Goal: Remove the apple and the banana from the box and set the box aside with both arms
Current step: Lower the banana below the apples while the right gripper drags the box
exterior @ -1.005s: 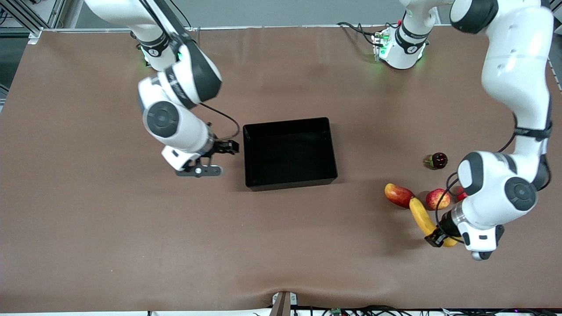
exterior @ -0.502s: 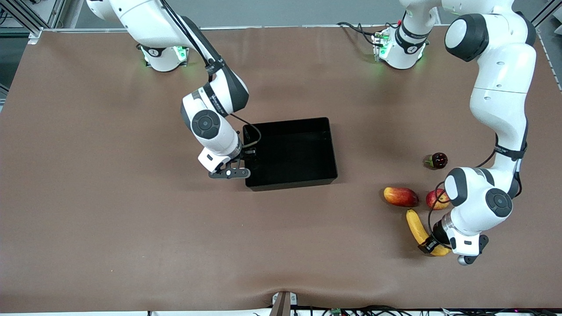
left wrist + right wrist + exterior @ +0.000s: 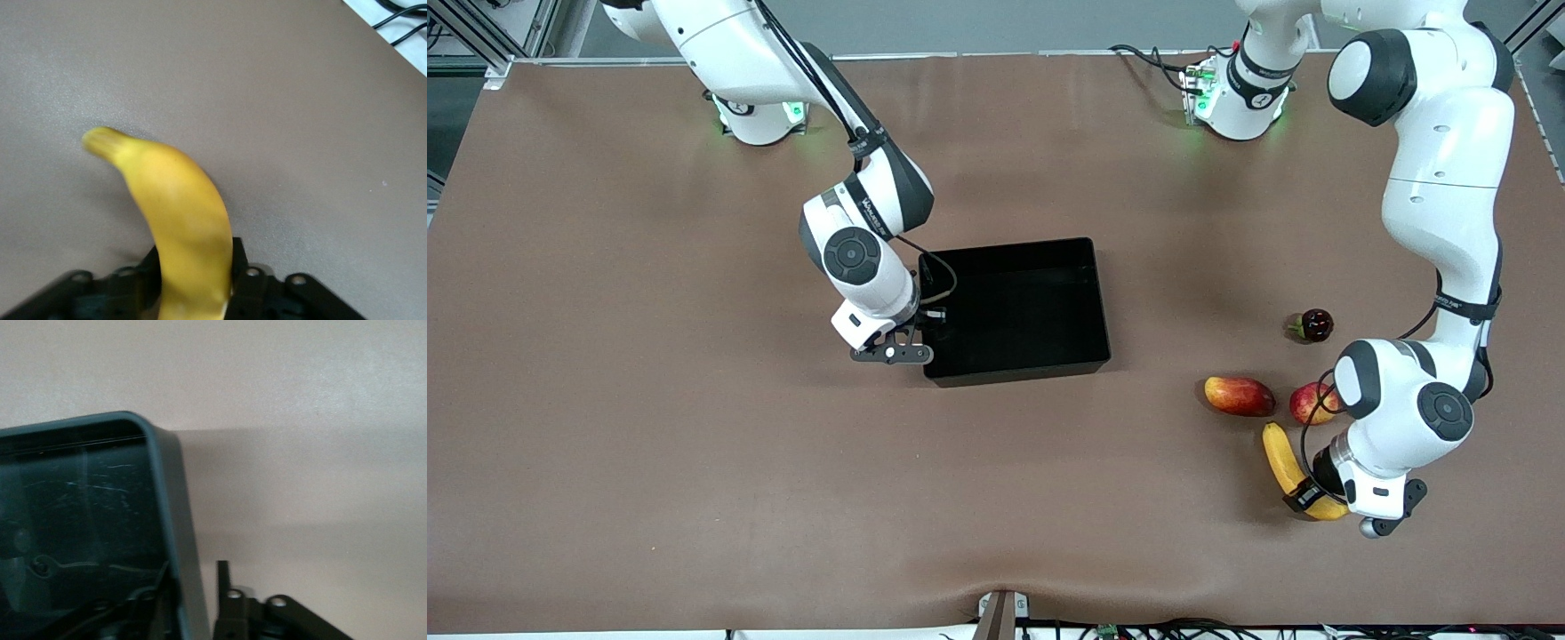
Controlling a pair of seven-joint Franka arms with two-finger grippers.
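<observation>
The yellow banana (image 3: 1282, 455) lies low at the table near the left arm's end, nearer to the front camera than the streaked apple (image 3: 1307, 404). My left gripper (image 3: 1307, 496) is shut on the banana's near end. In the left wrist view the banana (image 3: 177, 200) runs out from between the fingers of the left gripper (image 3: 197, 283). The black box (image 3: 1005, 246) sits mid-table and holds nothing. My right gripper (image 3: 927, 325) is at the box wall toward the right arm's end. In the right wrist view the right gripper (image 3: 193, 568) straddles that wall (image 3: 175, 513), open, with a small gap at the outer finger (image 3: 223, 577).
A red-yellow mango (image 3: 1238, 396) lies beside the apple, toward the box. A dark purple mangosteen (image 3: 1314, 325) lies farther from the front camera than the apple. Bare brown table (image 3: 694, 462) spreads around the box.
My right arm swung from beside the box onto its wall. My left gripper pulled the banana away from the mango, nearer to the front camera, then shifted it slightly.
</observation>
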